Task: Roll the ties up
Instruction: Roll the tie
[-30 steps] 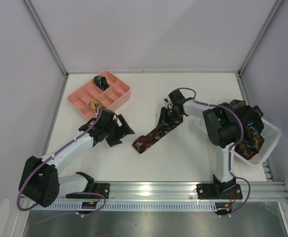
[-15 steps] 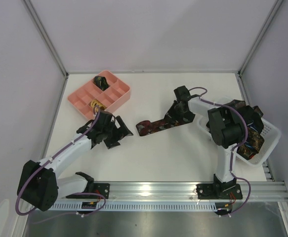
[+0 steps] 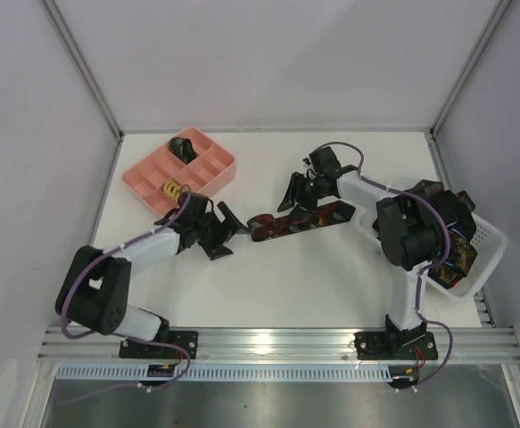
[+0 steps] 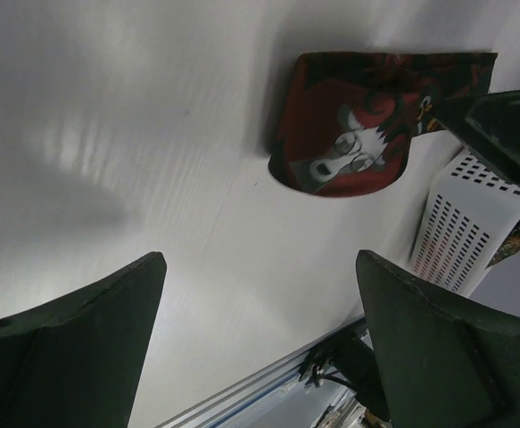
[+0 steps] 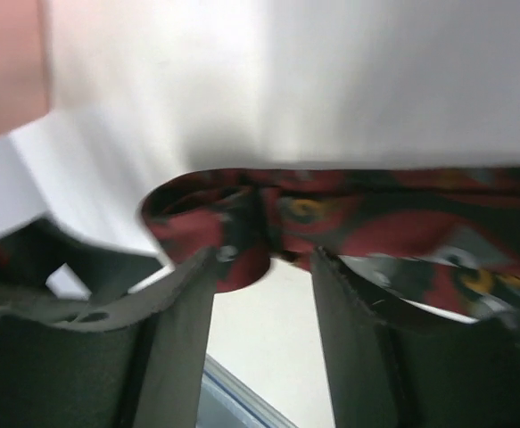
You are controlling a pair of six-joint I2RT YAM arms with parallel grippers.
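One dark tie (image 3: pixel 302 219) with red patterning lies flat across the middle of the table, its rounded folded end (image 4: pixel 344 147) pointing left. My left gripper (image 3: pixel 230 236) stands open just left of that end, not touching it; in the left wrist view the gripper (image 4: pixel 260 299) has only bare table between its fingers. My right gripper (image 3: pixel 297 198) hovers at the tie's far edge with its jaws open. In the right wrist view the tie (image 5: pixel 358 218) lies just beyond the fingertips of the gripper (image 5: pixel 264 267), and nothing is held.
A pink compartment tray (image 3: pixel 208 176) at the back left holds a dark rolled tie (image 3: pixel 184 145) and a yellowish one (image 3: pixel 171 190). A white mesh basket (image 3: pixel 487 234) at the right edge holds several more ties (image 3: pixel 451 254). The metal rail (image 3: pixel 277 341) runs along the near edge.
The right gripper dragged the tie back and right until it lay flat, then opened and let it go. The left gripper moved right toward the tie's folded end.
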